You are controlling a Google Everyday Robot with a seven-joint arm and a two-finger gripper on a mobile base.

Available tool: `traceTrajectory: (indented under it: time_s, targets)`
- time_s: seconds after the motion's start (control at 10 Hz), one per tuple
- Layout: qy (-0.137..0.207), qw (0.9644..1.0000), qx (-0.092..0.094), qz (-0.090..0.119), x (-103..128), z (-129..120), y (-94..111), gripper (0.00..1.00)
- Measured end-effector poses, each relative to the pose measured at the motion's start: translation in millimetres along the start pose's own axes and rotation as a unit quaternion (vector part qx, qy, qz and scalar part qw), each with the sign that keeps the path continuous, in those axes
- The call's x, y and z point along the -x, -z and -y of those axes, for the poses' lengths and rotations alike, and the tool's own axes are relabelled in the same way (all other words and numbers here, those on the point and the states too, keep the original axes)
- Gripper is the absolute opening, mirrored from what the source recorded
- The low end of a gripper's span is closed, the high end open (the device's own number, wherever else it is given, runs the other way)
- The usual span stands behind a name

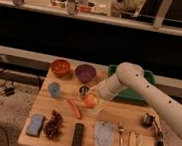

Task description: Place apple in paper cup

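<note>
1. camera view, just the one: wooden table packed with stuff. back row has an orange bowl and a purple bowl, with a green tray off to the right, mostly hidden behind the arm.
2. a small blue cup sits left of centre. a small dark object sits just behind the action spot, can't tell what it is.
3. the apple is mid-table, orange-yellow, right at the end of the white arm. it's round, so no real long axis or pointing direction to call.
4. the paper cup is just right of and under the apple, only partly showing, looks upright. can't tell if the apple is actually inside it or just above the rim.
5. the gripper is right over the apple and cup.
6. a red chili pepper lies just left of the apple, running diagonally, close but apart.
7. front row: blue sponge-like pad, grape bunch, dark remote-shaped bar, grey-blue cloth, then utensils and a dark-handled tool at the far right.
</note>
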Motion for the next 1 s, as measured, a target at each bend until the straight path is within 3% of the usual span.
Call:
traceTrajectory:
  time_s: [0.7, 0.8, 1.0]
  targets:
    - [-0.005, 0.9999, -0.007, -0.010, -15, 6, -4, 0.04]
    - [-0.005, 0.9999, -0.007, -0.010, -16, 6, -4, 0.10]
    - [-0.005, 0.9999, -0.007, -0.010, -16, 6, -4, 0.32]
